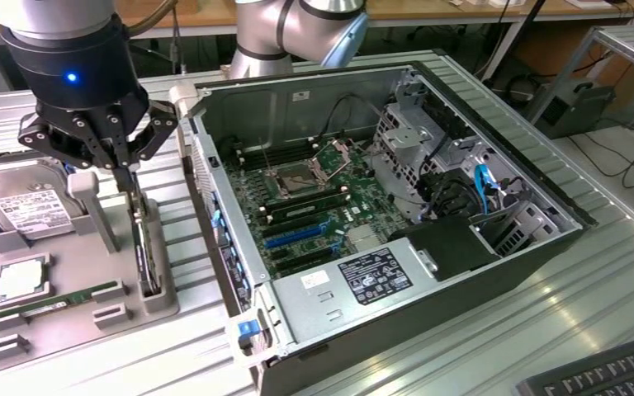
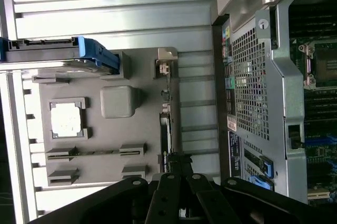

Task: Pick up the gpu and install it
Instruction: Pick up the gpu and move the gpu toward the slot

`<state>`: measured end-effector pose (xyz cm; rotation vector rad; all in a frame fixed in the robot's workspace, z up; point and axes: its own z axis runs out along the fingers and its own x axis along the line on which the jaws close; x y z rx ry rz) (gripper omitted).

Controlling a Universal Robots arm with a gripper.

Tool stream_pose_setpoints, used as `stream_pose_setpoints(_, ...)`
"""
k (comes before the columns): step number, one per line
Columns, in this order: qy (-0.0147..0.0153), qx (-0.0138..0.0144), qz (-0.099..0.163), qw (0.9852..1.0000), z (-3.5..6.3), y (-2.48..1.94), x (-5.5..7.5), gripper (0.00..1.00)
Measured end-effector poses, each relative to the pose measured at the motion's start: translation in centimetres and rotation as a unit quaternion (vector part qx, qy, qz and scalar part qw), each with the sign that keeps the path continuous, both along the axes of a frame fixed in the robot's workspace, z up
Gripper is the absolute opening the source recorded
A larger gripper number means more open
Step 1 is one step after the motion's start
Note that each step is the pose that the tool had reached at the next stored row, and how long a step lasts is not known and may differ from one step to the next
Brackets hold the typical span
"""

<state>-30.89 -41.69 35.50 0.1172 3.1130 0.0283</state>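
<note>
The gpu (image 1: pixel 144 247) is a thin dark card standing on edge in a slot of the grey holder tray (image 1: pixel 106 276), at the exterior view's left of the open computer case (image 1: pixel 494 247). My gripper (image 1: pixel 128 169) reaches down toward the card's upper edge, its fingers drawn together just above it. In the wrist view the gpu (image 2: pixel 165 129) is seen edge-on, running toward my gripper (image 2: pixel 179 162), with the tray (image 2: pixel 105 139) around it. The card rests in its slot. Blue expansion slots (image 1: pixel 295 235) lie on the motherboard inside the case.
On the tray lie a silver hard drive (image 1: pixel 26 206), a processor chip (image 1: pixel 20 280) and a green memory stick (image 1: pixel 53 304). The case's rear wall (image 2: pixel 258 92) stands close beside the tray. A keyboard (image 1: pixel 614 375) sits at the front right corner.
</note>
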Motion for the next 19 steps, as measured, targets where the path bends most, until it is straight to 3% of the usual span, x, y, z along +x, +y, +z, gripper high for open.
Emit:
stream_pose_setpoints(2,0.0000,0.0000,0.000,1.0000,0.00,0.00,0.0,0.11)
stream_pose_setpoints(3,0.0000,0.0000,0.000,1.0000,0.00,0.00,0.0,0.17)
stream_pose_setpoints(4,0.0000,0.0000,0.000,1.0000,-0.01,0.00,0.0,0.29)
stream_pose_setpoints(6,0.0000,-0.0002,0.000,1.0000,-0.30,0.00,0.0,0.29)
stream_pose_setpoints(7,0.0000,-0.0002,0.000,1.0000,-0.49,0.00,0.0,0.36)
stream_pose_setpoints(19,0.0003,-0.0002,0.000,1.0000,-3.17,-0.17,-0.1,0.36)
